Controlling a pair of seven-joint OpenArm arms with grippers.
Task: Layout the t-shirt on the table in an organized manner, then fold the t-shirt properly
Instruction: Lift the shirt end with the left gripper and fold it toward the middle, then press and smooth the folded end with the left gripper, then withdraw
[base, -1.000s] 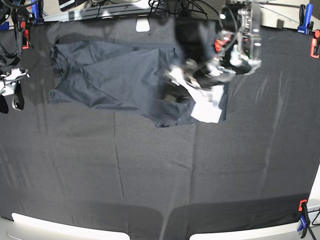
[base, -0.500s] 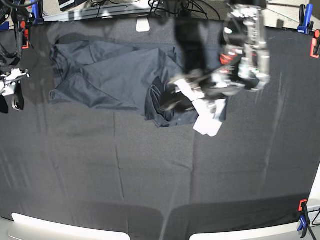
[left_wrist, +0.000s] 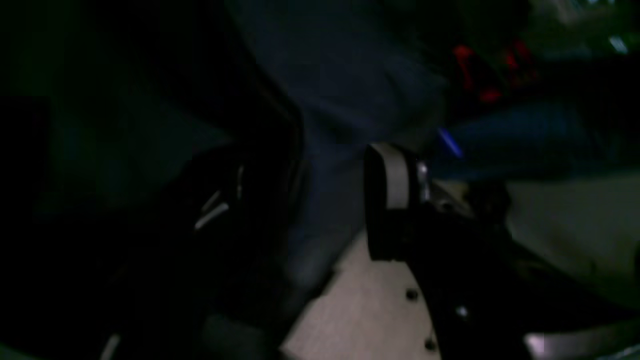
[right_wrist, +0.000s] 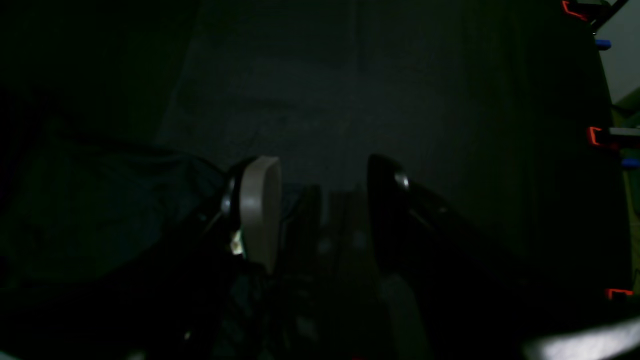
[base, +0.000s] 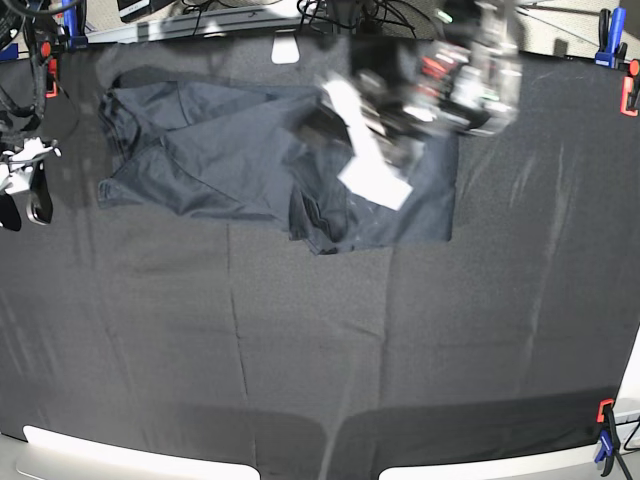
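Hovering off the table's (base: 300, 380) left edge, the right gripper (base: 30, 200) is parked well apart from the shirt (base: 220, 150), jaws about half open with nothing between them in the right wrist view. Shirt lies bunched on the table's far side, left half crumpled with overlapping folds, a thick wad near its middle, right part flatter. Left gripper (base: 385, 120) is over the shirt's right half, blurred; its wrist view shows jaws apart and dark cloth (left_wrist: 350, 100) running near the pale pad (left_wrist: 395, 175), but whether cloth is actually pinched I cannot tell. Shirt is not laid out yet, so folding seems a way off. Risks: if cloth is snagged on one finger only, pulling could drag the whole wad sideways instead of spreading it; a thin slippery layer could slide out; the gripper could also catch the black tablecloth under the shirt.
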